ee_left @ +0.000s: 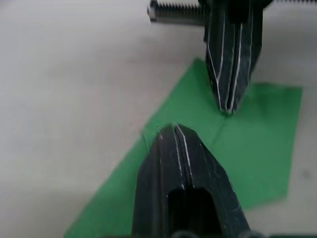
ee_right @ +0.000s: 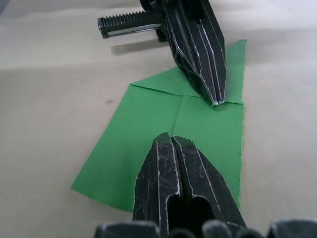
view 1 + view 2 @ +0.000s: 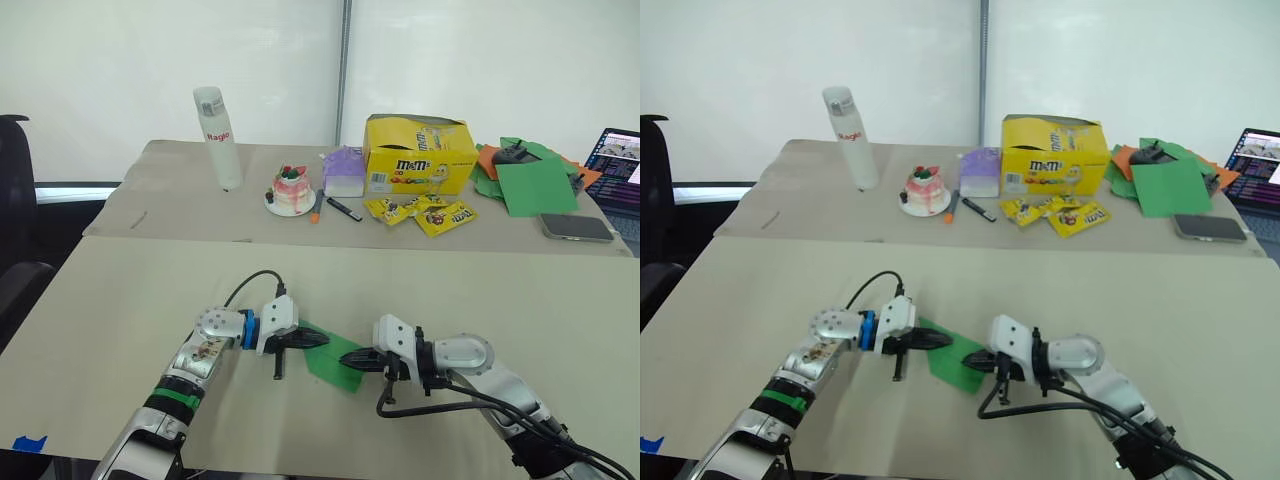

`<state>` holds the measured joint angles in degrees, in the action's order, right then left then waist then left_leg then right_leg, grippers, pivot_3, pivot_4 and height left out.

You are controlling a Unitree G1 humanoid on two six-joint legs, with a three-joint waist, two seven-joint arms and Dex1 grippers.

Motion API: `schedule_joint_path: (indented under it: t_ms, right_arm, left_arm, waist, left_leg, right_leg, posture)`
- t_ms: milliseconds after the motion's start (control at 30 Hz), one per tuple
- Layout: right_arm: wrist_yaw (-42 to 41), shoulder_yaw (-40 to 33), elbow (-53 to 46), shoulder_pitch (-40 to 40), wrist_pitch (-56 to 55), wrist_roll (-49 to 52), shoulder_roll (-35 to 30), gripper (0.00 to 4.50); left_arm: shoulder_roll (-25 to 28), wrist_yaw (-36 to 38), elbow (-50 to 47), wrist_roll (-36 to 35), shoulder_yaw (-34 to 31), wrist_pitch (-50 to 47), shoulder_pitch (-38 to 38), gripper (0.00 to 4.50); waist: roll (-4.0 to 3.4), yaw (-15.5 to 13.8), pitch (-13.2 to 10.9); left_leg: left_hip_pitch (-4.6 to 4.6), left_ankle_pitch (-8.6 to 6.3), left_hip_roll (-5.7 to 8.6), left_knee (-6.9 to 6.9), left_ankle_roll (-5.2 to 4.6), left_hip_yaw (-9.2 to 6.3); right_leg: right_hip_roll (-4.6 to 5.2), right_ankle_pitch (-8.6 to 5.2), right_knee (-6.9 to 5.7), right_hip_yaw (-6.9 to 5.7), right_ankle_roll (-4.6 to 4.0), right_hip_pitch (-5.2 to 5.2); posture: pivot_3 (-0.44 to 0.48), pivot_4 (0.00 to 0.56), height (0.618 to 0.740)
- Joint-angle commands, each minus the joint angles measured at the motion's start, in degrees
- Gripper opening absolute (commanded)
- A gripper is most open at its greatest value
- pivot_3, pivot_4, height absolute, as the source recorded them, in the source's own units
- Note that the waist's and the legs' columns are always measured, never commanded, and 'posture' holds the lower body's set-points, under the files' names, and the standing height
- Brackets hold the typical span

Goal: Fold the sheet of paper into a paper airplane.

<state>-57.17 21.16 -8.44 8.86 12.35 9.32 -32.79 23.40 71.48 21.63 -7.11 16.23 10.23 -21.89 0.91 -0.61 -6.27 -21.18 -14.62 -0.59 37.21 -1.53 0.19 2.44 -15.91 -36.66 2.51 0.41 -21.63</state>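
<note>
Sheet of paper point(image 3: 335, 362) flat on worktop point(image 3: 120, 300), partly folded, left gripper point(image 3: 318, 339) and right gripper point(image 3: 352, 359) fingers pressed together, tips on it.

laptop point(image 3: 617, 170): cut off by the right picture edge
sheet of paper point(image 2: 163, 144): part of its right end is hidden behind the right gripper point(image 2: 171, 141)
pile of sheets point(image 3: 530, 175): lower layers covered, count unreadable
candy box point(image 3: 418, 155): contents hidden by its walls
</note>
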Motion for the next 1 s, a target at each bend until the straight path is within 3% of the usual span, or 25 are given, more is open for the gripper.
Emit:
schedule_joint_path:
  t_ms: [33,367,600,767,933,1000]
  right_arm:
    - [-0.5,1.0,1.7,-2.2,1.0,-2.2,-1.9,0.02]
    - [-3.3,-3.9,0.6,-10.6,-3.9,-2.2,-12.3,0.02]
    - [-3.9,-11.0,0.3,-9.7,-4.9,2.2,-14.8,0.02]
    - [-2.4,-15.3,-5.9,-7.7,1.4,8.4,-13.4,0.02]
    - [-0.4,-16.9,-11.7,-9.9,8.5,12.8,-12.1,0.02]
    - [0.5,-18.2,-13.4,-11.7,11.8,15.4,-11.5,0.00]
  left_arm:
    - [0.0,-0.3,2.5,1.9,1.2,2.1,0.1,0.00]
    - [-0.3,0.2,4.7,1.5,1.5,2.7,-0.4,0.00]
    - [-0.4,2.0,5.4,-0.3,0.7,1.2,-1.7,0.00]
    - [0.8,3.8,-2.7,-6.2,-2.0,-7.9,-1.7,0.00]
    - [3.8,0.7,-10.4,-7.7,-5.5,-13.7,-2.0,0.00]
    - [5.4,0.4,-13.0,-10.2,-7.7,-17.7,-1.9,0.53]
  waist:
    - [-0.01,0.0,0.0]
    - [0.08,-0.2,0.2]
    - [0.13,-0.2,0.2]
    - [0.10,0.0,0.0]
    - [0.08,0.1,-0.1]
    - [0.06,0.1,-0.1]
  left_leg:
    - [0.07,-0.01,0.00,-0.02,-0.01,0.00]
    - [0.15,-0.11,0.08,-0.02,-0.17,-0.08]
    - [0.16,-0.12,0.08,-0.01,-0.18,-0.07]
    - [0.05,-0.12,0.05,-0.01,-0.18,-0.07]
    - [-0.05,-0.12,-0.10,-0.16,-0.19,-0.15]
    - [-0.05,-0.12,-0.14,-0.21,-0.19,-0.18]
  right_leg:
    - [0.01,-0.01,0.04,-0.01,0.00,0.11]
    - [0.13,-0.03,0.55,-0.12,0.06,0.53]
    - [0.14,-0.03,0.57,-0.11,0.07,0.58]
    - [0.12,-0.03,0.51,-0.08,0.07,0.43]
    - [0.01,-0.03,0.53,-0.09,0.06,0.30]
    - [0.05,-0.03,0.55,-0.07,0.06,0.29]
  posture:
    - [0.000,0.150,0.738]
    - [0.000,0.150,0.738]
    - [0.000,0.150,0.738]
    - [0.000,0.150,0.738]
    - [0.000,0.150,0.738]
    - [0.000,0.150,0.738]
